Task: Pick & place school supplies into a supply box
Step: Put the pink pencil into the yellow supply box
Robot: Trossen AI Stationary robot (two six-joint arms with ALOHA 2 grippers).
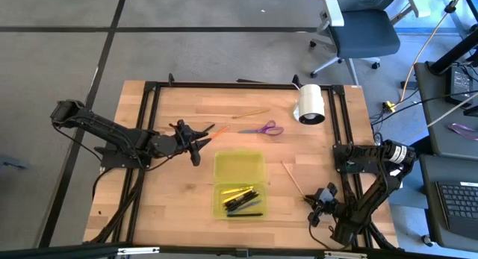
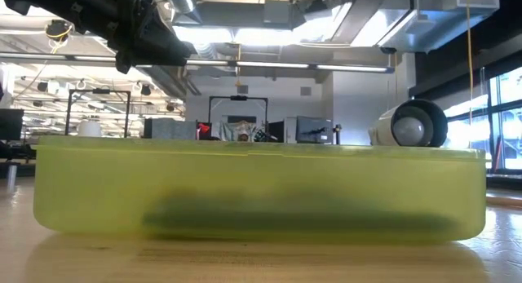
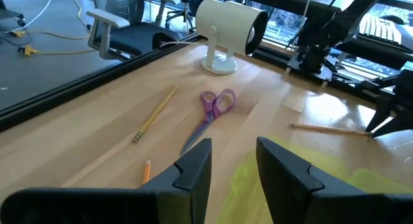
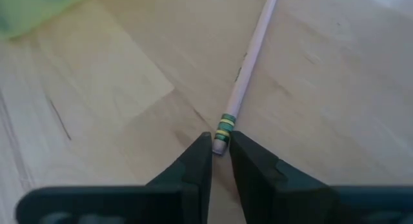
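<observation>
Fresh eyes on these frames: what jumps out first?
The yellow-green supply box at table centre, lying open with several pens and pencils already in its near half. Next, the right gripper at the table's near right, fingers closing round the eraser end of a wood-coloured pencil. The left gripper hangs open near the box's far left corner, with purple scissors and a white lamp beyond.

The wooden worktop carries the open supply box at centre, purple scissors and a yellow pencil beyond it, a wood-coloured pencil to its right, and a white lamp far right.
</observation>
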